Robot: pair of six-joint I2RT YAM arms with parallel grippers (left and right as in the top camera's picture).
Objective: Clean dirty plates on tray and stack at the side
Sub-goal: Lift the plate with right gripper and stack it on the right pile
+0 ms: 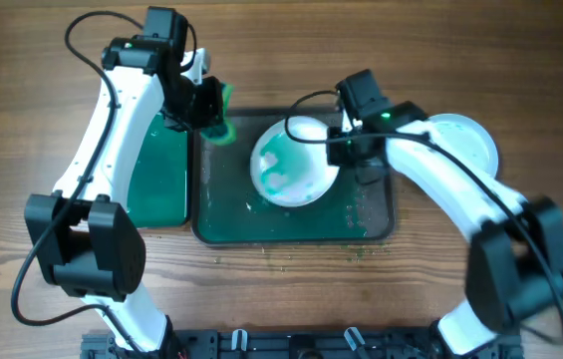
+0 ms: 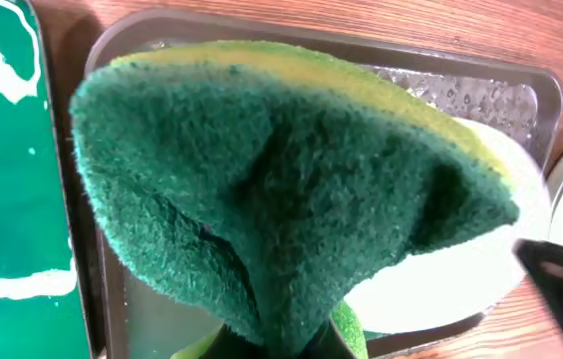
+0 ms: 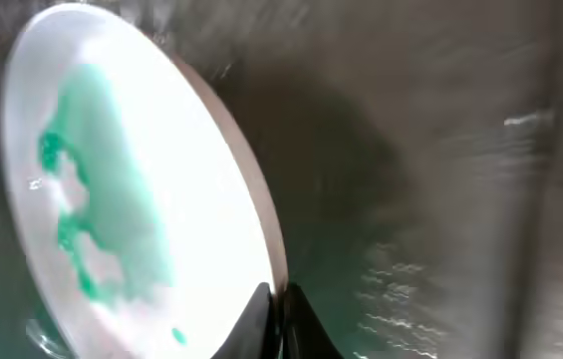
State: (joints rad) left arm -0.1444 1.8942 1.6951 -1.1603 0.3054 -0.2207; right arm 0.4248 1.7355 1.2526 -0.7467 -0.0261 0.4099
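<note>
— Looking down, we see a wooden table (image 1: pixel 22 120) and a wet dark tray (image 1: pixel 376 227), with green specks on the wood just in front of it.
— We've got the right gripper (image 1: pixel 345 150) pinching the green-smeared plate (image 1: pixel 291 165), tilted over the tray. The left gripper (image 1: pixel 206 108) clamps the sponge (image 2: pixel 281 189) above the tray's far-left corner.
</note>
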